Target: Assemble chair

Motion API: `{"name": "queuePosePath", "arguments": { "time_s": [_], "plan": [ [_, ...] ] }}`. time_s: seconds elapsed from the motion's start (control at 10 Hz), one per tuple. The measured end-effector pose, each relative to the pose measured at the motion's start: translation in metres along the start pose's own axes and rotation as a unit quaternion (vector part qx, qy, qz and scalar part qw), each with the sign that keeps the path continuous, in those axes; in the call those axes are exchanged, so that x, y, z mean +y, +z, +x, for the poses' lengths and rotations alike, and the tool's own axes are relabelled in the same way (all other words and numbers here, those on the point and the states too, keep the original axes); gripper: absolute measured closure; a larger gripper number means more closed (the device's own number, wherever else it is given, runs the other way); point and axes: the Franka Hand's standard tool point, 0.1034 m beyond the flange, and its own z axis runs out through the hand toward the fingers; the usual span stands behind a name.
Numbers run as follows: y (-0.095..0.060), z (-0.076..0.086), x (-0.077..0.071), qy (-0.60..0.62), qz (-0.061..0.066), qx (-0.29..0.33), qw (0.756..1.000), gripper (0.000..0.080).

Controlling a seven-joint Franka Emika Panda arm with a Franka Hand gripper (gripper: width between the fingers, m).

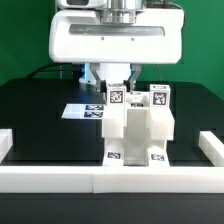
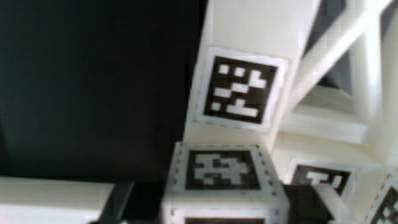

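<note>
White plastic walls [image 1: 60, 178] are bordering the black table [image 1: 40, 120], and the chair [image 1: 140, 135], partly assembled, is standing against the front wall just right of centre in the exterior view. The marker board [image 1: 85, 111] is lying at about ten o'clock from it. The gripper [image 1: 117, 84] is reaching down at the chair's twelve o'clock, its fingers drawn narrow and clamping an upright tagged piece [image 2: 240, 85] at the chair's back.
</note>
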Motion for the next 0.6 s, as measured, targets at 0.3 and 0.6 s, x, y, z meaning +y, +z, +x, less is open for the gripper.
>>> {"name": "queuePosePath", "arguments": {
  "time_s": [0.3, 0.6],
  "plan": [
    [0.0, 0.0003, -0.0014, 0.113, 0.0, 0.001, 0.994, 0.0513],
    [-0.0001, -0.0002, -0.0024, 0.18, 0.0, 0.0, 0.984, 0.0512]
  ]
}}
